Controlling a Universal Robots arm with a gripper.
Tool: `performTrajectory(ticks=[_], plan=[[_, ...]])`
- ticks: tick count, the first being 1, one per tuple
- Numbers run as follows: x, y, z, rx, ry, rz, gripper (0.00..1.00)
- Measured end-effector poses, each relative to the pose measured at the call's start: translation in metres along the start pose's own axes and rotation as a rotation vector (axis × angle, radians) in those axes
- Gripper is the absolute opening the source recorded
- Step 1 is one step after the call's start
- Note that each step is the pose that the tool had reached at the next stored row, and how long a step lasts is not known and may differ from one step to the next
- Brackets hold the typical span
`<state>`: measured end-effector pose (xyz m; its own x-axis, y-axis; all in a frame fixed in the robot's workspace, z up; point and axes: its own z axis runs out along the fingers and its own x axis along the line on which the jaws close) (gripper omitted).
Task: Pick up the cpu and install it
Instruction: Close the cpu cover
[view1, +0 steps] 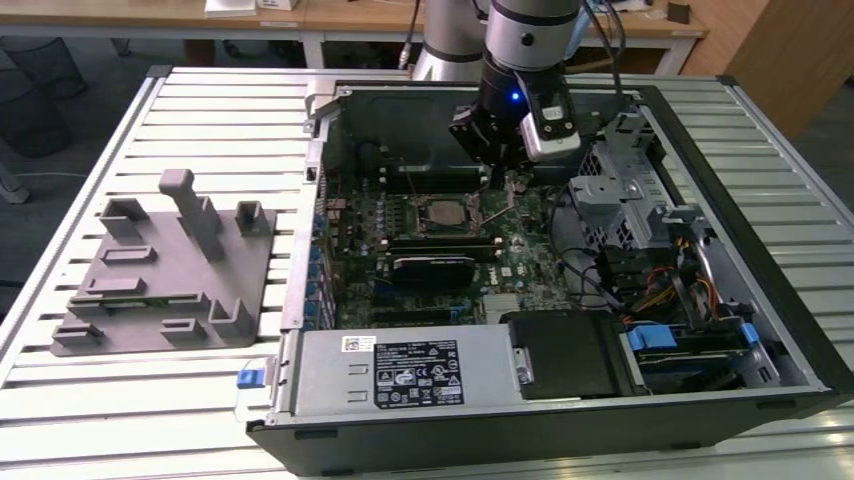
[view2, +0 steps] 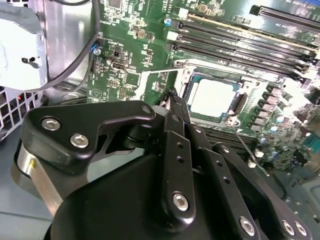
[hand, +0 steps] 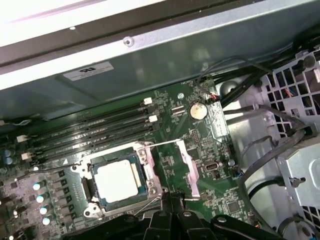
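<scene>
While your gripper (view2: 172, 96) hangs just beside the socket (hand: 146, 172), fingers drawn together with nothing visibly between them, the cpu (hand: 117, 181) lies flat in that socket, pale top up, on the motherboard (hand: 210, 145) inside the computer case (view1: 561, 425).

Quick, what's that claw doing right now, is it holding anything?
Gripper: closed, nothing in it; the cpu lies in the socket just beyond its tip.
</scene>
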<state>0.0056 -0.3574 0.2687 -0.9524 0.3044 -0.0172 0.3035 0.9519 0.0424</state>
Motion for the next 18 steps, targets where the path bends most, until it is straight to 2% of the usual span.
performTrajectory(ticks=[4, 9, 18], plan=[[-0.0009, 0.0003, 0.0017, 0.0002, 0.0, 0.002, 0.11], [-0.0056, 0.0033, 0.0059, 0.0009, -0.0009, 0.023, 0.11], [-0.0183, 0.0144, 0.0114, 0.0006, -0.001, 0.024, 0.11]])
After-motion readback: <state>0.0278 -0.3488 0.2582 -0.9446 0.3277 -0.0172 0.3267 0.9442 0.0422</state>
